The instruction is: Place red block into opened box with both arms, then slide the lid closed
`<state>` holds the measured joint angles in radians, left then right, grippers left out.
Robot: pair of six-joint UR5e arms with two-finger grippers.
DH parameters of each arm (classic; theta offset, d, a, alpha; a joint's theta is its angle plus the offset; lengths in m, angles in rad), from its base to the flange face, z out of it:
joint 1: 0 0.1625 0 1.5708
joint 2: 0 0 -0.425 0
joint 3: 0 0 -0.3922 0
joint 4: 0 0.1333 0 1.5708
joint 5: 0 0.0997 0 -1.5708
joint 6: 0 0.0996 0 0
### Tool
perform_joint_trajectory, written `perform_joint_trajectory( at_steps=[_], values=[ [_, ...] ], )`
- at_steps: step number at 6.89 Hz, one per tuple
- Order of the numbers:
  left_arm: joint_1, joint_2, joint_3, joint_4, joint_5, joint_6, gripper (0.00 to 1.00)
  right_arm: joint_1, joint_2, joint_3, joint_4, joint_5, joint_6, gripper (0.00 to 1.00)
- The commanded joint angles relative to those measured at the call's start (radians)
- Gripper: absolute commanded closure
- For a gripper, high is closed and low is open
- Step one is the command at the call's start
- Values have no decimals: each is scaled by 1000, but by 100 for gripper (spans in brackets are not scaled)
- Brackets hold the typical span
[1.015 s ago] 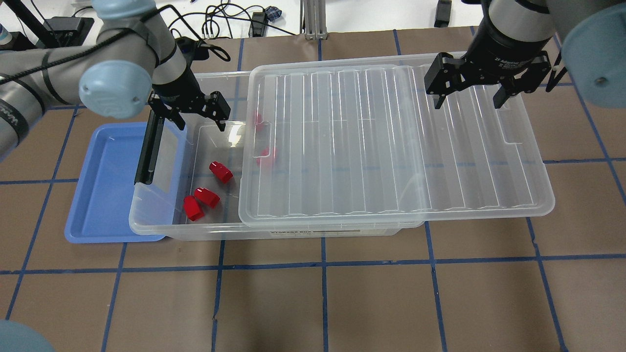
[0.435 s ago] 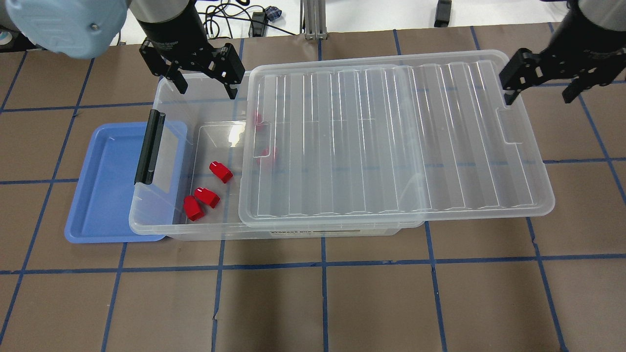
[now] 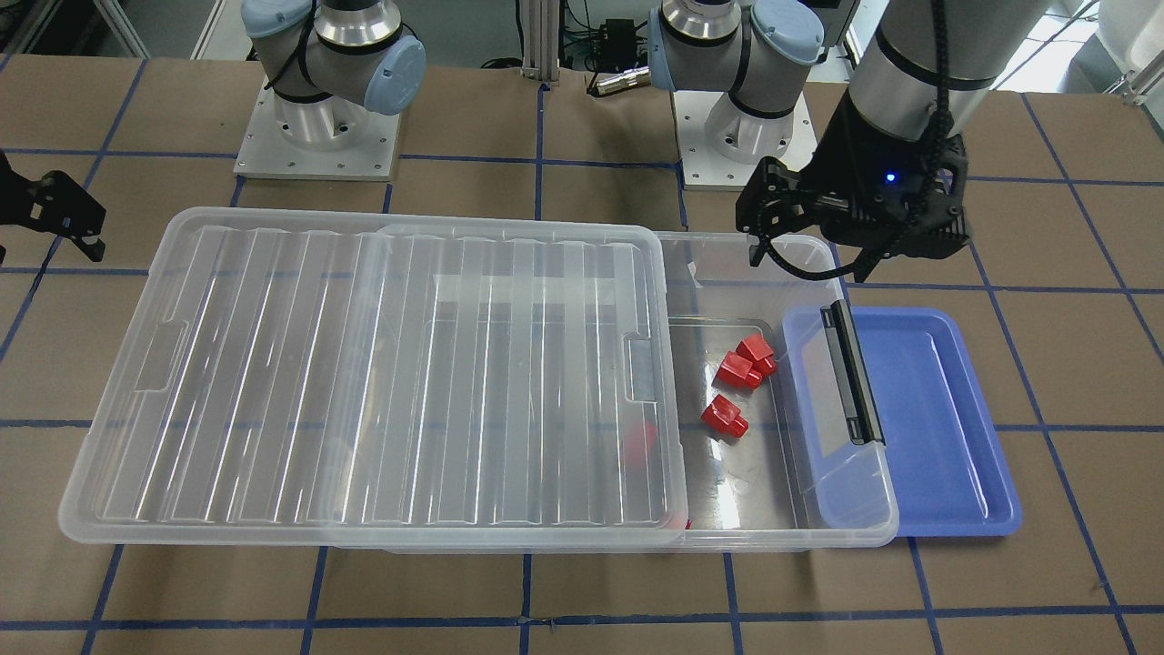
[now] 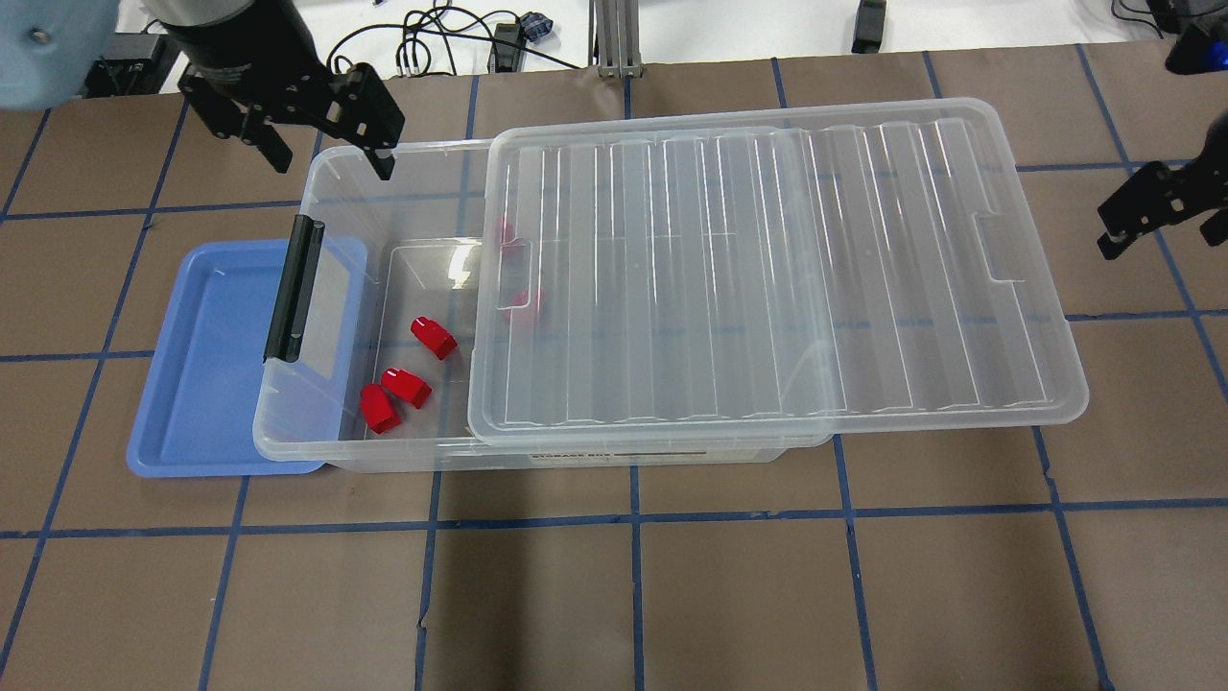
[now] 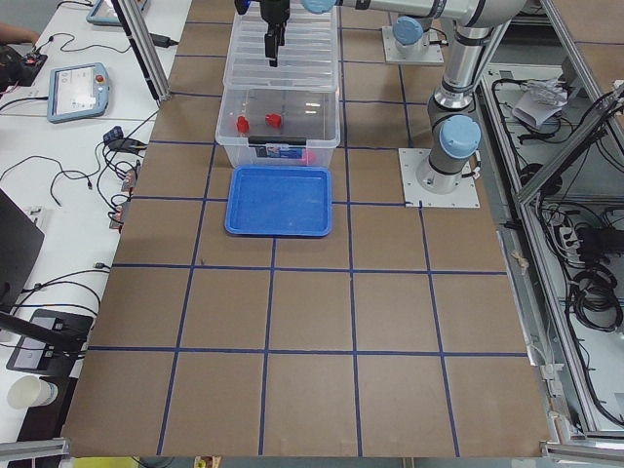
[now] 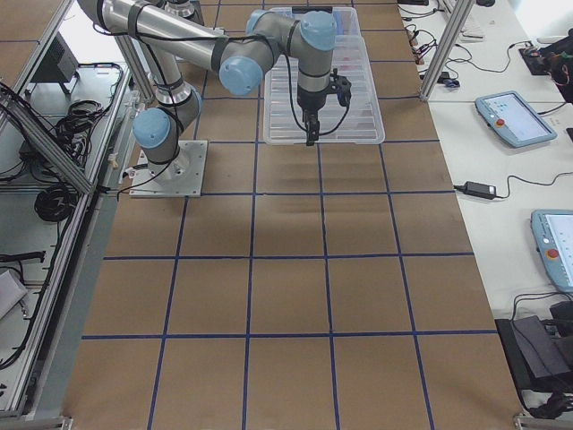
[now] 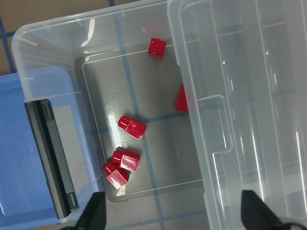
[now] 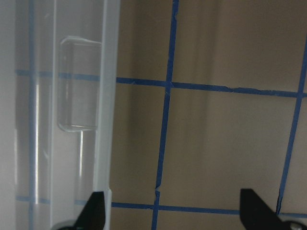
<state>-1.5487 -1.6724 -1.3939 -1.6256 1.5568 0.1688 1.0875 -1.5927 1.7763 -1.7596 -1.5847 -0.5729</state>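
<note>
The clear box lies with its ribbed lid shifted right, so the left end is uncovered. Three red blocks rest on the bare box floor, and two more show through the lid's edge. My left gripper hangs open and empty above the box's far left corner. My right gripper is open and empty over the table, past the lid's right end and apart from it.
A blue tray lies partly under the box's left end, beside the black bar latch. Brown table with blue tape lines surrounds the box. Cables lie beyond the far edge, and the arm bases stand behind the box.
Both grippers pulled back from the box. The left one went from the uncovered end to the far left corner; the right one left the lid, going right. Blocks and lid stayed put.
</note>
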Motion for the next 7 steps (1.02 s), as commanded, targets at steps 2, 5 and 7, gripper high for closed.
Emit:
perform_joint_trajectory(
  at_steps=[2,5,7],
  values=[
    [19,17,-24,3,9,-99,0,-26,6,143,-199,2,-22,0],
    [16,19,-31,3,60,-83,0,-20,58,134,-205,9,-19,0],
    [-17,4,-25,4,57,-63,0,-3,57,135,-205,17,-5,0]
  ],
)
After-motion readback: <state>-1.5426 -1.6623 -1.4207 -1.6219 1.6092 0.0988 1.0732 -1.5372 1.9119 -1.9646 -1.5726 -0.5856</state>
